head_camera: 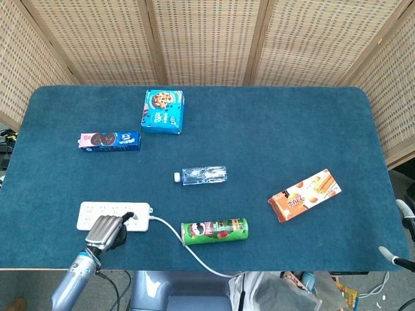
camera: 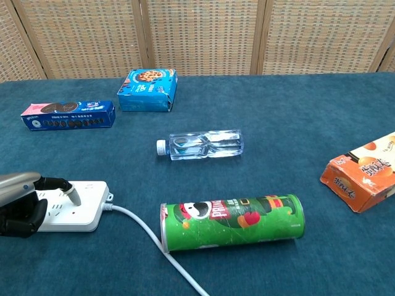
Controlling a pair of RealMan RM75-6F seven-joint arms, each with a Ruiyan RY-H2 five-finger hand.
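My left hand [head_camera: 106, 231] hovers at the table's near left edge over the right part of a white power strip [head_camera: 91, 210]. In the chest view the left hand [camera: 21, 203] has its fingers curled in, with one finger stretched out so that its tip lies on top of the power strip [camera: 86, 213] near the cable end. Nothing is held. Only two pale fingertips of my right hand [head_camera: 397, 230] show at the far right edge, spread apart and off the table.
The strip's white cable [head_camera: 172, 231] runs right and off the front edge past a lying green Pringles can [head_camera: 214, 230]. A water bottle [head_camera: 201, 175] lies mid-table, an orange snack box [head_camera: 305, 194] at right, and a blue cookie box [head_camera: 163, 111] and an Oreo pack [head_camera: 110, 140] at back left.
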